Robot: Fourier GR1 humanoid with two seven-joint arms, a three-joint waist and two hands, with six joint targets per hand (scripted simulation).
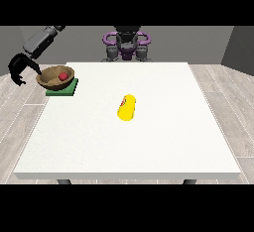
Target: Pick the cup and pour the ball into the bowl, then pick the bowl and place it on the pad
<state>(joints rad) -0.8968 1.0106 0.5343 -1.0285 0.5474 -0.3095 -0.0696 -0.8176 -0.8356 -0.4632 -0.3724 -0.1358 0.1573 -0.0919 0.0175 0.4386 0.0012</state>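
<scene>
Front view: wooden bowl (pixel 55 77) holding red ball (pixel 63 76), resting on green pad (pixel 63 87) at table (pixel 149 142) corner. Yellow cup (pixel 126 107) tipped mid-table. Robot hand (pixel 19 69) at view's left beside bowl, fingers spread, empty.

Ball (pixel 63 76) in bowl (pixel 52 80) on pad (pixel 65 90)

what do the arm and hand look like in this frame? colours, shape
One arm shows, at the view's left: a chunky grey forearm with a darker band near its upper end. It ends in a black hand with slim black fingers and a thumb. No cables or markings are visible. The torso at the table's far edge is dark grey with purple rings at the shoulders.
</scene>
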